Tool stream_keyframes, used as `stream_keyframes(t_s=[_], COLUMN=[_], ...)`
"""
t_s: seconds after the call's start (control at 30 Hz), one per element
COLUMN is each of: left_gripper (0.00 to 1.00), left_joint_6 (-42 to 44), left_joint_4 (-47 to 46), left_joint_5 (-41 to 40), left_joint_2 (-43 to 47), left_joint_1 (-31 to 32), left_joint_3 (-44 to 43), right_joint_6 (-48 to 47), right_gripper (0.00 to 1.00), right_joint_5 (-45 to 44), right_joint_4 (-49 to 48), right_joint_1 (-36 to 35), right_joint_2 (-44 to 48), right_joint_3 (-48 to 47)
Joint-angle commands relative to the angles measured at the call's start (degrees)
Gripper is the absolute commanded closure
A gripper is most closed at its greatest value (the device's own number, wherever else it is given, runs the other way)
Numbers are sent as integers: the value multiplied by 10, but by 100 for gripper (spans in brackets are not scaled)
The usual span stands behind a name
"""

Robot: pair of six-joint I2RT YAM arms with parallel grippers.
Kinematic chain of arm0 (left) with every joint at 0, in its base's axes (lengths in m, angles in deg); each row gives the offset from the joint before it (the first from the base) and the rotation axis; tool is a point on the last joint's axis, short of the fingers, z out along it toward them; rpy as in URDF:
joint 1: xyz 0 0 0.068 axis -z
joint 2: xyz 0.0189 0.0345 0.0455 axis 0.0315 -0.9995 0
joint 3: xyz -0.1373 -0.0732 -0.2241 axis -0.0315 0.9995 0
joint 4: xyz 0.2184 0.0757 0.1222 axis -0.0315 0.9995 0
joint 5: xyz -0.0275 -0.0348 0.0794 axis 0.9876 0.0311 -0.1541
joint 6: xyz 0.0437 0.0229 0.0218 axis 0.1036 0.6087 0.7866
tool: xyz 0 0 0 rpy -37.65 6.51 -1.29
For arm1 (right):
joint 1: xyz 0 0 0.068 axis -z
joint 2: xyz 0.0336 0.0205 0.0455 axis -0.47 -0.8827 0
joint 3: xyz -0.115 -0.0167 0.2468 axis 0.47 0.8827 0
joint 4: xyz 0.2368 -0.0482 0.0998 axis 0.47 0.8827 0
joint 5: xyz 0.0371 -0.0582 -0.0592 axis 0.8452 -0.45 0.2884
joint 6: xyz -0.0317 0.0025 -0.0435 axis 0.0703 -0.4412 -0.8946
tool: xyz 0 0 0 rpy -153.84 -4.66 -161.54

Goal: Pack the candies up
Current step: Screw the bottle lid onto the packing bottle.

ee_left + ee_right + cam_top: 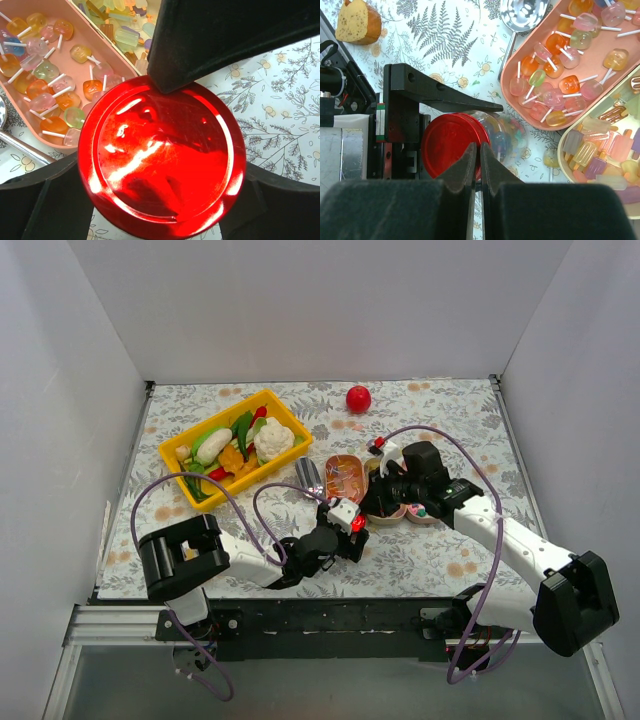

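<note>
the step in hand looks like work on the jar's lid rather than scooping. the left gripper (343, 522) stands wide and is clamped around the jar (504, 134) at its lid end. in the left wrist view its two black fingers flank the red lid (160, 155) at the lower left and lower right. the jar stands upright at the centre of the right wrist view, with coloured candies (555, 55) showing through its clear wall.

the right gripper (479, 150) is almost closed, with only a thin slit between its tips. the tips rest at the lid's rim and nothing is visible between them.

most of the candies are not in the jar. lollipop pieces fill the pink tray (506, 80) at the upper right of the right wrist view. popsicle-shaped pieces fill the pale tray (563, 150) at the lower right. a spoon (522, 12) lies at the top, beside the pink tray.

i cannot tell whether the lid is to come off or be tightened. either way, the right gripper probably needs to open enough to span the lid and turn it. the left gripper must meanwhile keep the jar from turning on the surface.
</note>
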State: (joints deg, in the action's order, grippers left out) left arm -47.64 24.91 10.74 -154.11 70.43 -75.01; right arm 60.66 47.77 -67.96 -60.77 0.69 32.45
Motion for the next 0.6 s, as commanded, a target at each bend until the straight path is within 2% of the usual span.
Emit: stream_keyframes(t_s=[0.0, 0.1, 0.17, 0.3, 0.37, 0.47, 0.57], left_gripper=[25, 20, 13, 3, 2, 2, 2], left_joint_6=[-18, -18, -12, -7, -3, 8, 24], left_joint_4=[207, 206, 196, 195, 193, 188, 191], left_joint_5=[-21, -22, -24, -28, -31, -36, -43], left_joint_2=[-73, -67, -59, -41, -32, -9, 26], left_joint_1=[-27, -24, -20, -14, -12, -9, -6], left_joint_3=[38, 39, 47, 49, 50, 54, 54], right_joint_6=[34, 35, 35, 23, 22, 23, 27], right_gripper=[90, 89, 88, 80, 77, 64, 56], right_joint_5=[109, 95, 86, 84, 83, 80, 69], right_joint_4=[147, 148, 148, 154, 156, 155, 153], right_joint_1=[-28, -28, -28, -28, -28, -28, -28], right_joint_2=[-2, -13, -20, -37, -39, -39, -40], right_joint_3=[13, -5, -28, -61, -75, -94, -116])
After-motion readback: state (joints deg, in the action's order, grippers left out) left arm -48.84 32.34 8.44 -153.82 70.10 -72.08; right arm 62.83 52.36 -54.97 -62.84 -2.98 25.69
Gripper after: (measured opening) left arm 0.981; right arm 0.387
